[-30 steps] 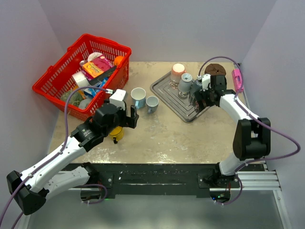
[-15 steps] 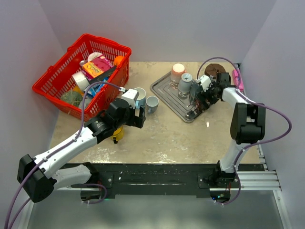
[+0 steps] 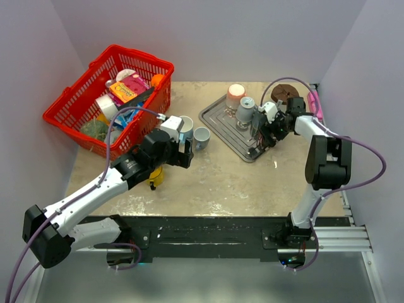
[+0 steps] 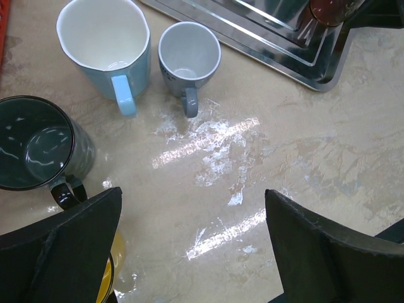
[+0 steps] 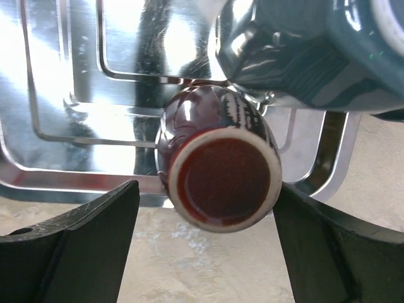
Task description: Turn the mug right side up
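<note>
While the right gripper (image 5: 205, 189) hangs over the near corner of the tray (image 5: 63, 95), its jaws stand wide with one finger on each side of the mug (image 5: 221, 167); the dark red mug rests on that corner, its pale-ringed base turned toward the wrist camera; the left finger is clear of it, while contact on the right cannot be told; a teal mug (image 5: 303, 50) touches it on the tray's inner side; left of the tray, on the table (image 4: 303, 151), the left gripper (image 4: 192, 196) hovers wide and empty; upright between it and the tray stand a blue mug (image 4: 107, 44) and a grey mug (image 4: 188, 60), and under the left arm a dark green mug (image 4: 38, 148).
</note>
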